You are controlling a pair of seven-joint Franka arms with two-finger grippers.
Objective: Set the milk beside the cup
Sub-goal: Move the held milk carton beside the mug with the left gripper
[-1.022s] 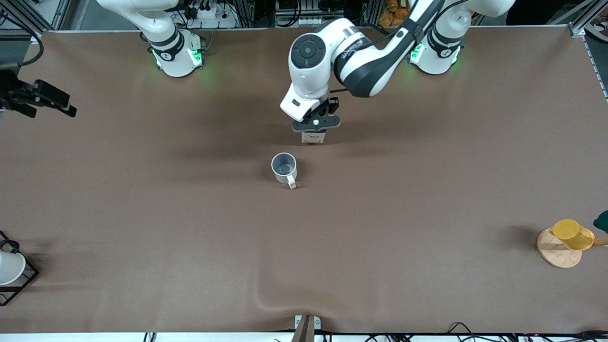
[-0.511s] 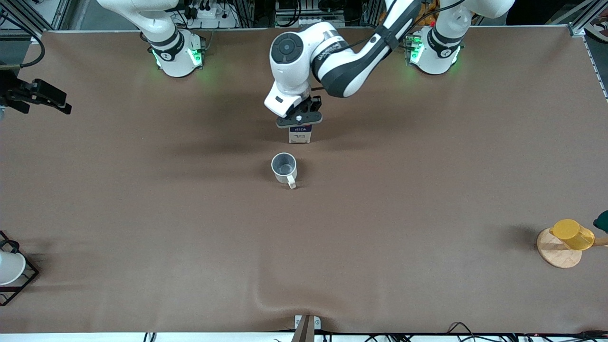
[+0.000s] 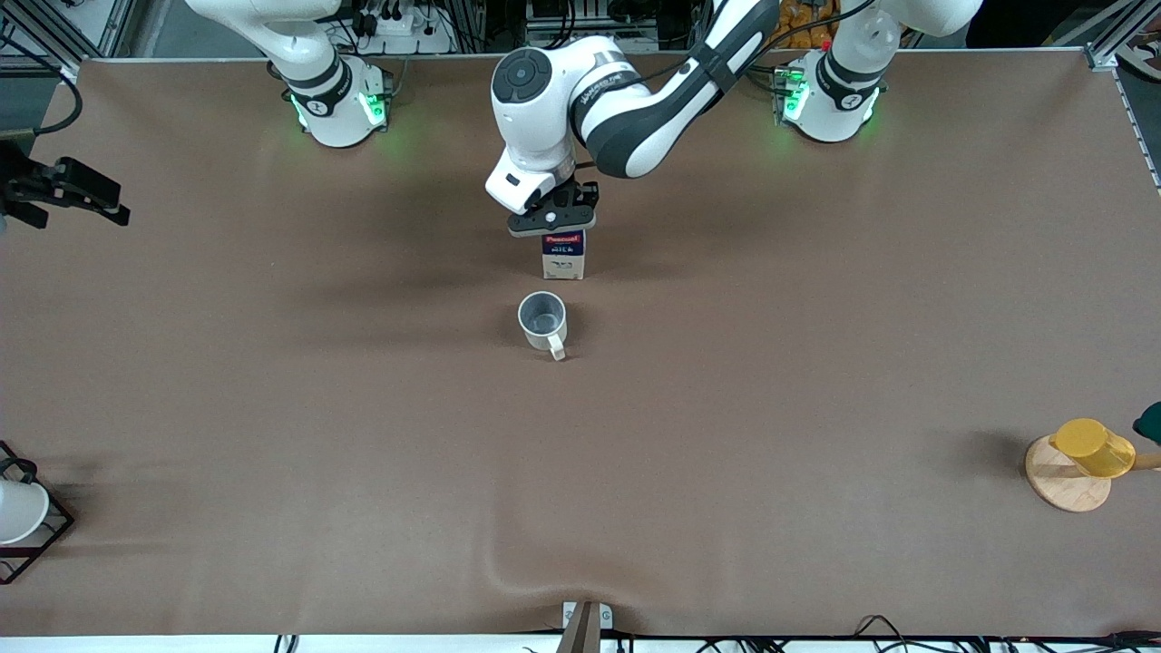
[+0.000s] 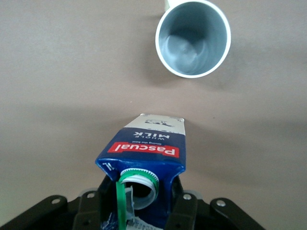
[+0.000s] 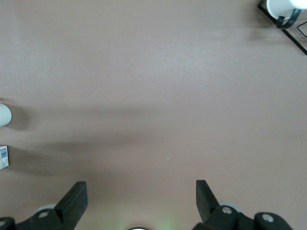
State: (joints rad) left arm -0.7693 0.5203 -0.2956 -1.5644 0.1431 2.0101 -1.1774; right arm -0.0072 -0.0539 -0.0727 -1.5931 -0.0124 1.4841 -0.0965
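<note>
Near the middle of the brown table (image 3: 816, 381), the left gripper (image 3: 551, 220) is clamping the top of the milk carton (image 3: 563, 255), its fingers (image 4: 184, 211) pressed against both sides of the gabled top. The carton is standing upright, dark blue and white with a red label band, and its base is resting on or just above the table; the front view does not settle which. In the left wrist view the green round cap (image 4: 139, 181) is showing between the jaws, with the red band facing the cream-white mug (image 4: 193, 37).

The mug (image 3: 543, 323) is sitting nearer the front camera than the carton, close to it but apart, with a strip of bare table between them. It is standing upright, its grey inside showing and its handle pointing toward the front camera.

The right gripper (image 3: 68, 186) is waiting in the air over the right arm's end of the table, with its jaws spread wide and nothing between them.

A yellow cup (image 3: 1093, 447) is lying tilted on a round wooden base (image 3: 1063, 482) at the left arm's end of the table. A plain white cup (image 3: 18, 510) is sitting in a black wire rack (image 3: 41, 540) at the right arm's end, nearer the front camera than the right gripper's spot.
</note>
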